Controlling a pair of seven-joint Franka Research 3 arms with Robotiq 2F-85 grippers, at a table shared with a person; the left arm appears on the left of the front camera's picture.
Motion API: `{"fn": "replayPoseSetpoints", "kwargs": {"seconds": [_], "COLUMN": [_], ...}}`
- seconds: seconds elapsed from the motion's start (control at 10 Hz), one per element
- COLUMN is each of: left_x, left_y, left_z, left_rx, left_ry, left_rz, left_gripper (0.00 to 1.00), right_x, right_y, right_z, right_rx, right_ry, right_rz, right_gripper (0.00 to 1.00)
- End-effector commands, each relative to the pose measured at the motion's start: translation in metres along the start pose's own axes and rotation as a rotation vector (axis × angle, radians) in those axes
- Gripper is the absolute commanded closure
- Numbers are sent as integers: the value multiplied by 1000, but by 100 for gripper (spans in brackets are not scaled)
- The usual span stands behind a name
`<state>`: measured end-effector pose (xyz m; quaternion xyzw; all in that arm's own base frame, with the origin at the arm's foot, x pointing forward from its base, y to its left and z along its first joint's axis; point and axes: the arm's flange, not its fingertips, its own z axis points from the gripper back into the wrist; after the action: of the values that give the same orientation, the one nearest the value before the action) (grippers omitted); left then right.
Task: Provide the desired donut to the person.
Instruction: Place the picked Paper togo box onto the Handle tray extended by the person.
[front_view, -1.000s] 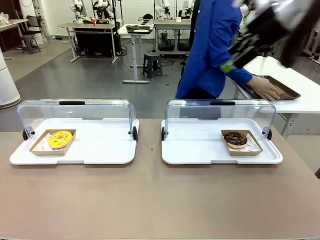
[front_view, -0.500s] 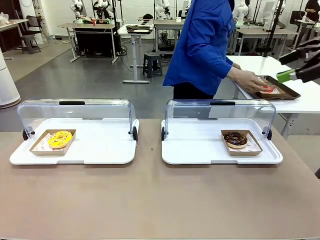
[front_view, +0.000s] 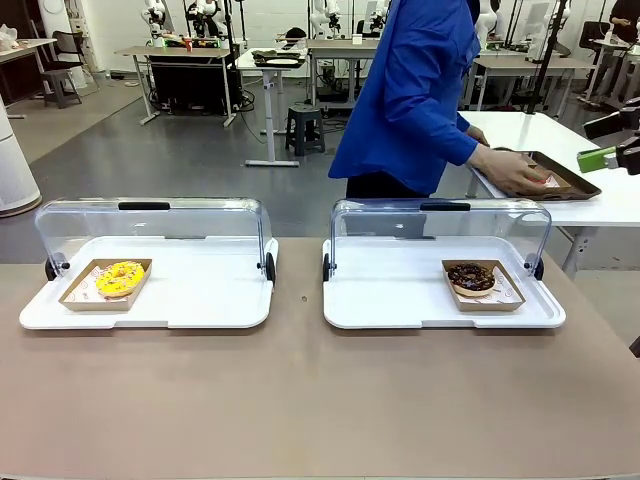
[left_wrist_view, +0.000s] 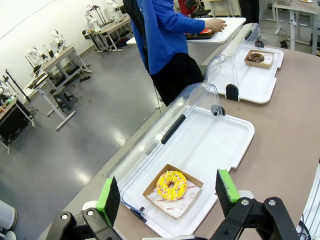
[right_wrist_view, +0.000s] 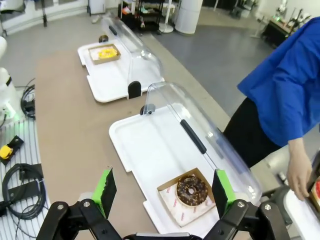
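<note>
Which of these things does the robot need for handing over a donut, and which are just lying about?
For the job:
yellow-iced donut in a cardboard tray
chocolate-iced donut in a cardboard tray
person in the bright blue jacket

Just about:
dark baking tray on the white side table
black stool

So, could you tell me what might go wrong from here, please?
The person is turned to the side table, a hand on the dark tray, so no choice between the yellow donut and the chocolate donut shows: a pick now may be wrong. Both open pincers hang high above; the raised lid could be clipped on descent.
</note>
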<state>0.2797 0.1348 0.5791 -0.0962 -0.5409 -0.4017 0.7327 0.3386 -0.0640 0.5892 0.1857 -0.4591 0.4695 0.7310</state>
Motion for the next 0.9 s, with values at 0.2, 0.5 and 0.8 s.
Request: {"fn": "replayPoseSetpoints", "kwargs": {"seconds": [0.2,0.5,0.8], "left_x": [-1,-1,-1], "left_y": [-1,-1,-1], "left_z": [-1,-1,-1], "left_rx": [1,1,1], "left_ry": [3,3,3], "left_rz": [1,1,1], "left_gripper": [0,0,0], "right_x": [-11,-6,-4], "right_y": [0,0,-3], "right_z": [0,-6,7], "right_rx": [-48,-66,-37], "right_ry": [-19,-17,1], "right_rz": [19,19,8], "right_gripper": [0,0,0]}}
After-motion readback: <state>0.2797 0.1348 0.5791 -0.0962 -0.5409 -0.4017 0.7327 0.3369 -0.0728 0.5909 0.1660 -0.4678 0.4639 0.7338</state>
